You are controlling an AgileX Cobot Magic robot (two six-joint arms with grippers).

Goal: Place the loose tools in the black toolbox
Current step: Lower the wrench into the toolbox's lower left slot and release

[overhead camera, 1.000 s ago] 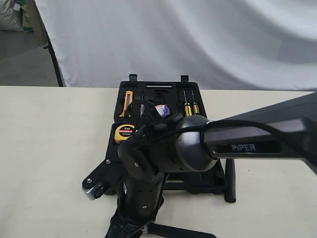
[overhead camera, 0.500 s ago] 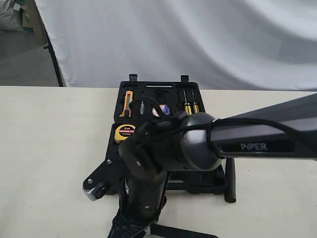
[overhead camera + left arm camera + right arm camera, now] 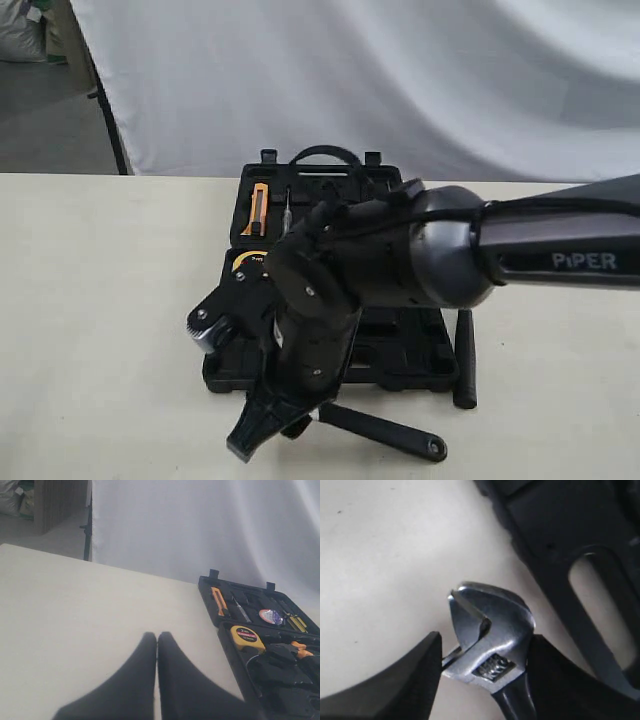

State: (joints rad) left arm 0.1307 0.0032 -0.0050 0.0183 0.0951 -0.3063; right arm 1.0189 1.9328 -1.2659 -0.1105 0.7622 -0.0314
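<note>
My right gripper (image 3: 487,647) is shut on the silver head of the adjustable wrench (image 3: 492,630). In the exterior view that gripper (image 3: 262,432) is at the table's front edge, in front of the open black toolbox (image 3: 400,372), and the wrench's black handle (image 3: 385,432) sticks out to the right. A black handle (image 3: 463,358), possibly the hammer's, lies along the toolbox's right side, its head hidden. The tape roll (image 3: 270,616) sits in the toolbox's (image 3: 210,587) back half. My left gripper (image 3: 157,637) is shut and empty over bare table, left of the box.
The yellow tape measure (image 3: 247,636) and the orange-handled pliers (image 3: 299,648) lie in the toolbox. The right arm's bulky body (image 3: 400,265) covers most of the box in the exterior view. A white curtain (image 3: 350,80) hangs behind the table.
The right arm has risen a little in front of the toolbox, bringing the wrench with it. The wrench handle now points right in front of the box. The left gripper shows no earlier frames.
</note>
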